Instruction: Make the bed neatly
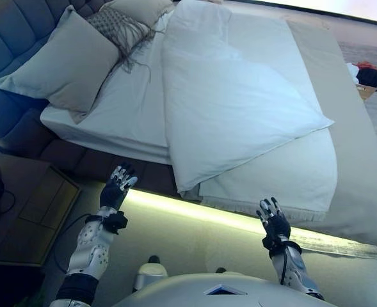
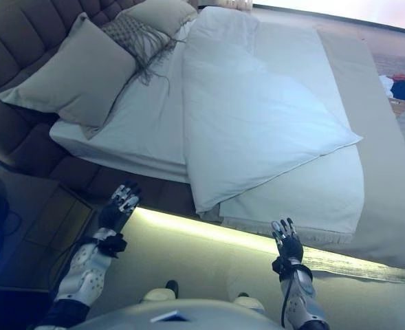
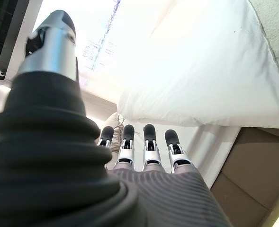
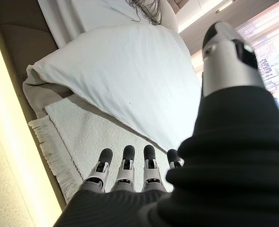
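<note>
The bed (image 1: 361, 185) has a beige cover and lies before me. A white duvet (image 1: 226, 102) lies folded over on itself along the middle, its corner (image 1: 183, 185) near the bed's near edge. A white fringed blanket (image 1: 284, 179) lies under it at the near edge. A grey pillow (image 1: 66, 64) and a fringed cushion (image 1: 121, 29) lie at the headboard end. My left hand (image 1: 116, 188) is open, below the bed's near edge near the pillow end, holding nothing. My right hand (image 1: 272, 220) is open, just short of the blanket's fringe, holding nothing.
A dark tufted headboard (image 1: 15, 32) stands on the left. A wooden bedside table (image 1: 34, 211) stands at lower left. A lit strip (image 1: 194, 214) runs along the bed base. A basket with clothes (image 1: 367, 77) stands beyond the bed's foot end.
</note>
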